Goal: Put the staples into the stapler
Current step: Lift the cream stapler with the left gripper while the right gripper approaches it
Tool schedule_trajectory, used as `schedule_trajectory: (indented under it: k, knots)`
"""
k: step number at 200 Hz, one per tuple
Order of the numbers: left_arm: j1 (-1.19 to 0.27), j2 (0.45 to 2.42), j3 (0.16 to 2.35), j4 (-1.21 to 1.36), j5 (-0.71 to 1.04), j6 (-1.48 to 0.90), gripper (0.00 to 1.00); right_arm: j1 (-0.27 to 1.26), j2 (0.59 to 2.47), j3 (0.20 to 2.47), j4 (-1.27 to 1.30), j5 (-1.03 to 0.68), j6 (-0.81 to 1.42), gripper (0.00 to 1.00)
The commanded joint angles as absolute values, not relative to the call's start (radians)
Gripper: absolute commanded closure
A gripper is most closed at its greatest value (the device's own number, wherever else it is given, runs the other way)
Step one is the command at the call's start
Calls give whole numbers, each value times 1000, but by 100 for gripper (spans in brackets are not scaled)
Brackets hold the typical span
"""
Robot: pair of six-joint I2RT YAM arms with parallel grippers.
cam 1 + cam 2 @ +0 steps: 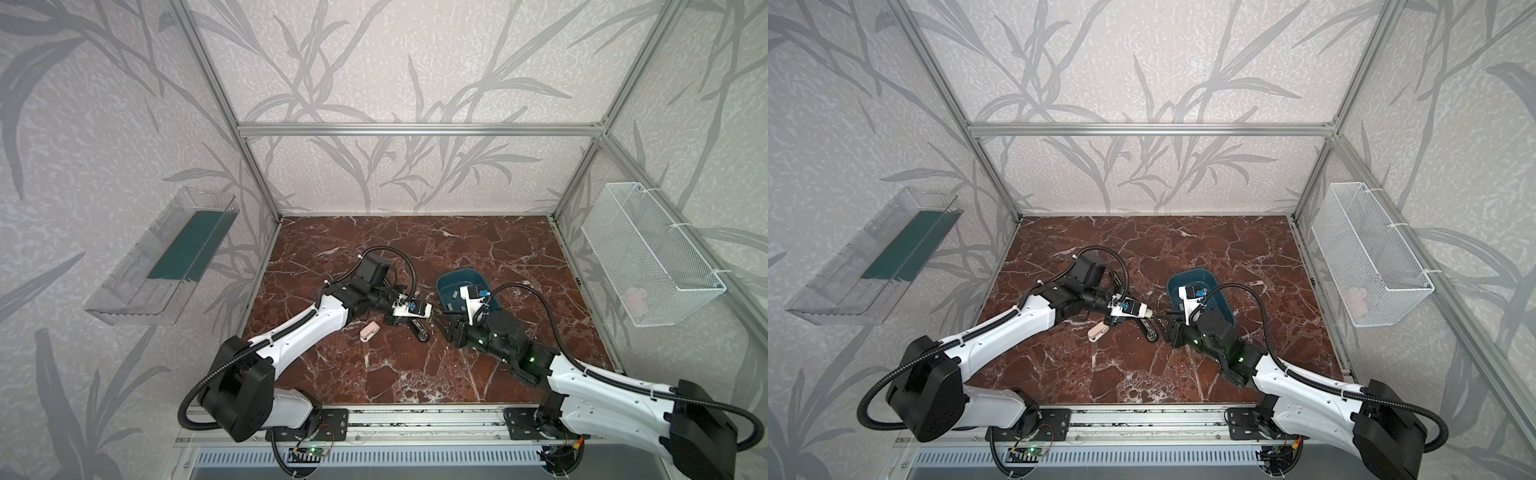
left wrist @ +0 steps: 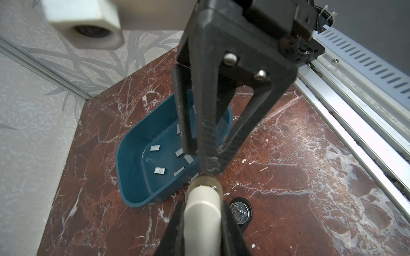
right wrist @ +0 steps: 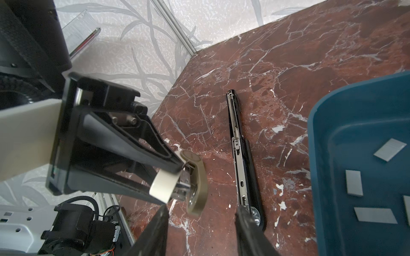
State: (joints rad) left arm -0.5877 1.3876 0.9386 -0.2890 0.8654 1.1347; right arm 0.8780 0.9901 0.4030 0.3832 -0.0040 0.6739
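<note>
Marble table (image 1: 415, 374) — staples (image 2: 155, 148) in blue tray (image 2: 131, 177), beside the right hand (image 3: 202, 208).

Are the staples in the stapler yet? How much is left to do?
Not yet. Done: the left gripper holds the beige stapler with its top swung open. In hand: the right gripper, jaws open and empty, is right beside that stapler. To do: all the staples I can see lie in the blue tray; one must be picked up, slid in, and the stapler closed.

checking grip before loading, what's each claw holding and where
Left claw clamps the small beige plastic stapler by its body's sides; right claw is open, empty.
</note>
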Motion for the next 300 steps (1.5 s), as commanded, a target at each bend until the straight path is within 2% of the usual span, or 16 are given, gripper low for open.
schedule_trajectory:
  k: [1,35,105,161,206,227,243,262,284,300]
  knots:
    - [-601,1382,962,-337,894,1174,100,877,992,411,397,20,691,53]
    - [-602,1353,950,-300,918,1147,100,876,1016,405,394,47,712,58]
    - [-604,1329,947,-260,927,1114,100,876,1138,408,449,1,771,62]
    - [-586,1274,916,-76,1003,892,100,877,1256,439,473,-63,793,69]
    - [-571,1265,894,15,1034,805,100,879,1301,448,491,-56,784,65]
    - [-539,1266,887,38,1019,781,100,878,1260,409,513,32,746,57]
    - [-518,1261,882,49,987,775,100,878,1182,350,542,136,711,57]
    - [-513,1264,889,-13,950,836,100,879,1047,322,498,207,656,65]
    - [-519,1282,894,-51,951,868,100,879,916,347,405,205,580,87]
    - [-527,1288,894,-55,953,872,100,880,855,354,393,169,544,91]
